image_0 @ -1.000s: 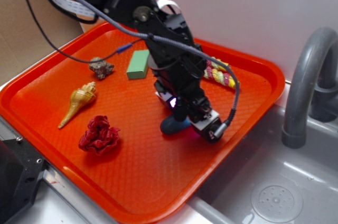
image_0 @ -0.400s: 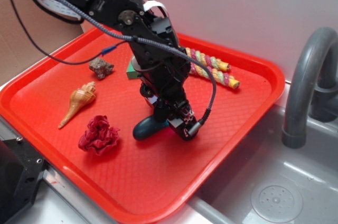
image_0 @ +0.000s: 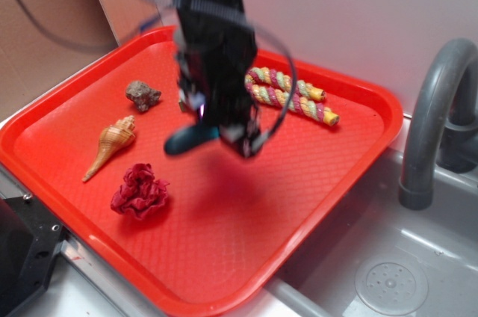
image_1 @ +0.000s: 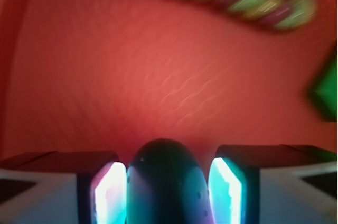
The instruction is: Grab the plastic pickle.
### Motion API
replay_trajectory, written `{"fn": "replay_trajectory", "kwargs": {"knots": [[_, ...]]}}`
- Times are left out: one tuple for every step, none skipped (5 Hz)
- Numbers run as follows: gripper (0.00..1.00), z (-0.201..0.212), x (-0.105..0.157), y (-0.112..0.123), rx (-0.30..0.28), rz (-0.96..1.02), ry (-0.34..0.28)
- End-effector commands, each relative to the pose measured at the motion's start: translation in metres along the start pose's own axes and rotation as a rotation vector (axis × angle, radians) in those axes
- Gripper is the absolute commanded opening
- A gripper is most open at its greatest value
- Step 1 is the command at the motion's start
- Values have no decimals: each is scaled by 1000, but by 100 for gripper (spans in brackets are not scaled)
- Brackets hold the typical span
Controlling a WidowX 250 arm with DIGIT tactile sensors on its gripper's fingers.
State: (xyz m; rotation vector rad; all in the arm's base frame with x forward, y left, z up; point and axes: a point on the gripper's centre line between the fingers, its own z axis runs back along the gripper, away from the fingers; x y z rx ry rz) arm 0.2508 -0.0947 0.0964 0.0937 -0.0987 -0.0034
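Pickle clamped and off the tray.

From left: a shell (image_0: 110,145), a stone (image_0: 143,95) and a red cloth wad (image_0: 140,191) lie on the tray (image_0: 351,119). The pickle (image_0: 189,138) hangs above the tray, its free end poking left of the gripper (image_0: 224,131); the wrist view shows both pads (image_1: 110,195) pressed against the pickle's (image_1: 165,182) sides, jaws closed on it. Rope (image_0: 291,95) lies to the right. The grip looks end-heavy, so squeeze firmly and lift smoothly, straight up.
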Motion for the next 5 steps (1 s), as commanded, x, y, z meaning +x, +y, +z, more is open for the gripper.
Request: {"fn": "replay_trajectory", "kwargs": {"knots": [[0, 94, 7, 36, -15, 167, -115], [0, 128, -2, 53, -11, 167, -146], [0, 150, -8, 61, 2, 170, -151], [0, 163, -14, 64, 75, 146, -201], [65, 156, -12, 69, 65, 119, -165]]}}
